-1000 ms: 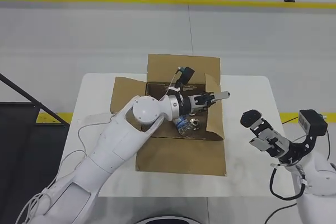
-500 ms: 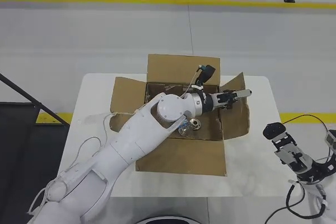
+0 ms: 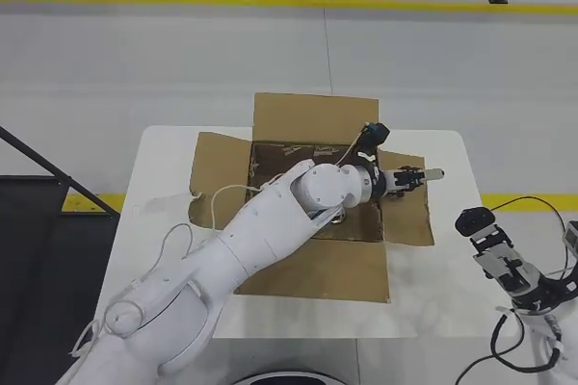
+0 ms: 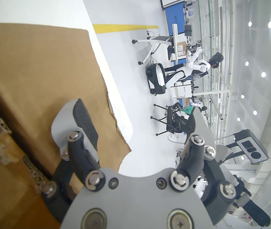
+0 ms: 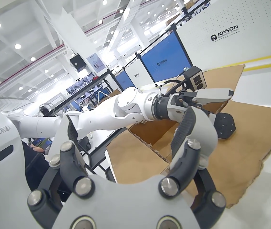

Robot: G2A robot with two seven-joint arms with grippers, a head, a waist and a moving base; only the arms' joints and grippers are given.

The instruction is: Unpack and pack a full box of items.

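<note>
The box (image 3: 313, 269) is sitting open in the middle of the table (image 3: 164, 192). The left gripper (image 3: 419, 179) is hanging spread, empty, over its right flap (image 3: 409, 217). The right gripper (image 3: 489, 243) is hovering spread by the table's right edge. Unheld, the flap could spring up, blocking the opening.

A: Arms, quick?
B: Left arm (image 3: 270, 217): glossy white shells, ball joints, thin white cable (image 3: 222, 189) alongside.
A: Grippers?
B: Left gripper (image 4: 137, 110) & right gripper (image 5: 128, 117) same: grey plate (image 4: 135, 203), silver screws (image 4: 94, 179), black links (image 4: 78, 148), white fingers (image 5: 204, 132), black ribbed pads (image 4: 85, 120). Black cam box (image 3: 374, 133) on left wrist.
</note>
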